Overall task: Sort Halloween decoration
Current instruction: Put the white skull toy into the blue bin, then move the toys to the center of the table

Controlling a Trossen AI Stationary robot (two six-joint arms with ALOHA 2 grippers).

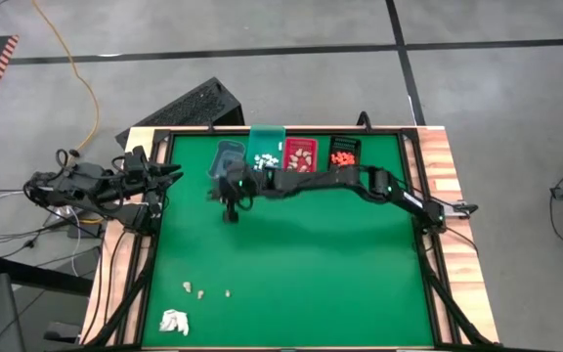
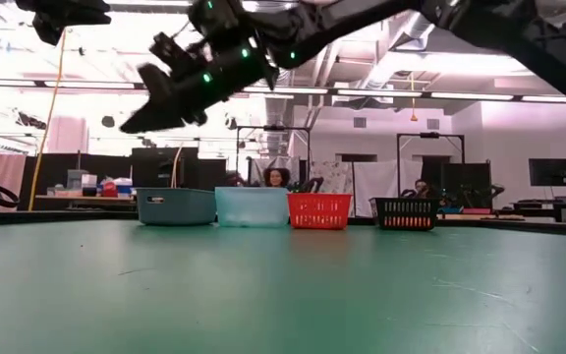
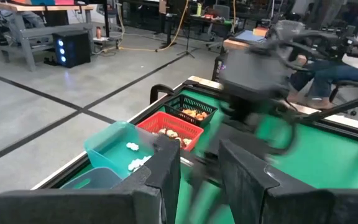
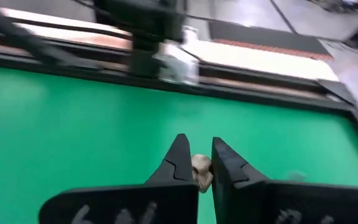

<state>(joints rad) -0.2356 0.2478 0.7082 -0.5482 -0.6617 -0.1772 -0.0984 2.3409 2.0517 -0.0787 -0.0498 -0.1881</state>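
My right gripper is shut on one small beige decoration piece. It hangs above the green table, near the grey bin at the far left, and shows high up in the low view. Three loose beige pieces lie on the mat near the front left. White pieces lie in the teal bin, tan ones in the red bin, orange ones in the black bin. My left gripper waits open at the table's left edge. My right gripper pinches the beige piece between its two fingers, a little back from their tips. The fingers come from the table's right side, slanting slightly downward. The piece is lifted clear of the table.
The four bins stand in a row along the far edge. A white papery wad lies at the near left corner. A black raised frame borders the mat. People sit in the room beyond.
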